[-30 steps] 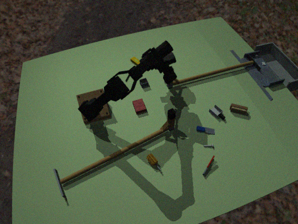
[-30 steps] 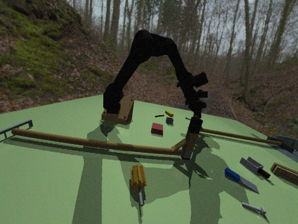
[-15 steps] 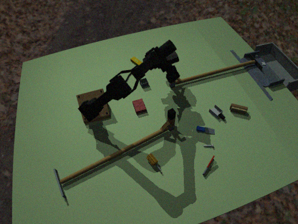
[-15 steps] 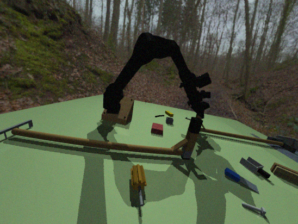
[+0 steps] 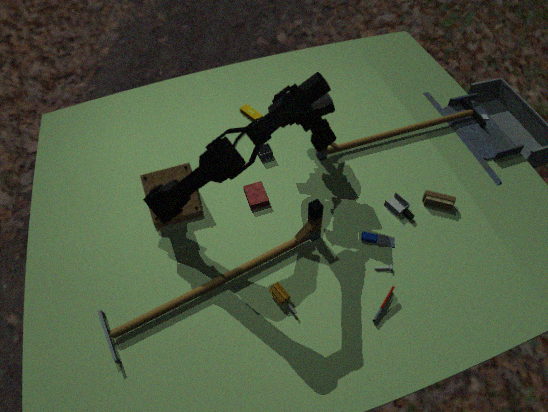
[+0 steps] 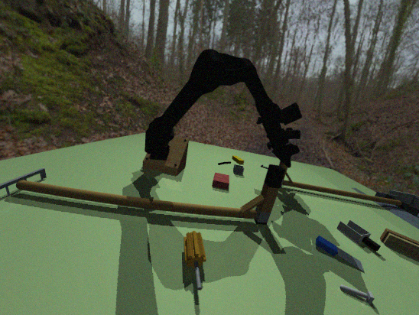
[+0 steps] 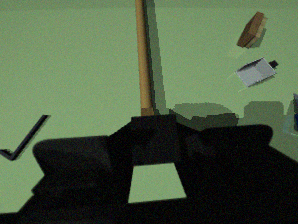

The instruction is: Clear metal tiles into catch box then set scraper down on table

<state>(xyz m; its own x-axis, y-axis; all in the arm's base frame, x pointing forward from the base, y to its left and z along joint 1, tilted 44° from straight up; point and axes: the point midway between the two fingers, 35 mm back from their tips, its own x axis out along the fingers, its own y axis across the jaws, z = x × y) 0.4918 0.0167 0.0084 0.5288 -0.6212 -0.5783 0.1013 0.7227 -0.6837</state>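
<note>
My gripper (image 5: pixel 324 149) (image 6: pixel 282 165) (image 7: pixel 149 122) is shut on the near end of the long scraper (image 5: pixel 400 131) (image 6: pixel 344 193) (image 7: pixel 144 60), low over the green table. The wooden shaft runs away from me to the right. Its far end (image 5: pixel 472 113) lies over the grey steel bench plate (image 5: pixel 475 142), at the mouth of the grey catch box (image 5: pixel 520 105) (image 6: pixel 405 198). A small pale grey piece sits at the scraper's tip; I cannot tell whether it is a tile or the blade. A pale flat patch (image 5: pixel 509 125) lies inside the box.
A second long-handled tool (image 5: pixel 210 286) (image 6: pixel 115 199) with an upright black grip (image 5: pixel 315 210) (image 6: pixel 274 176) lies just in front of the gripper. Nearby are a red block (image 5: pixel 256 194), a grey scoop (image 5: pixel 398 205) (image 7: pixel 255 72), a brown block (image 5: pixel 439 199) and a blue chisel (image 5: pixel 377 239).
</note>
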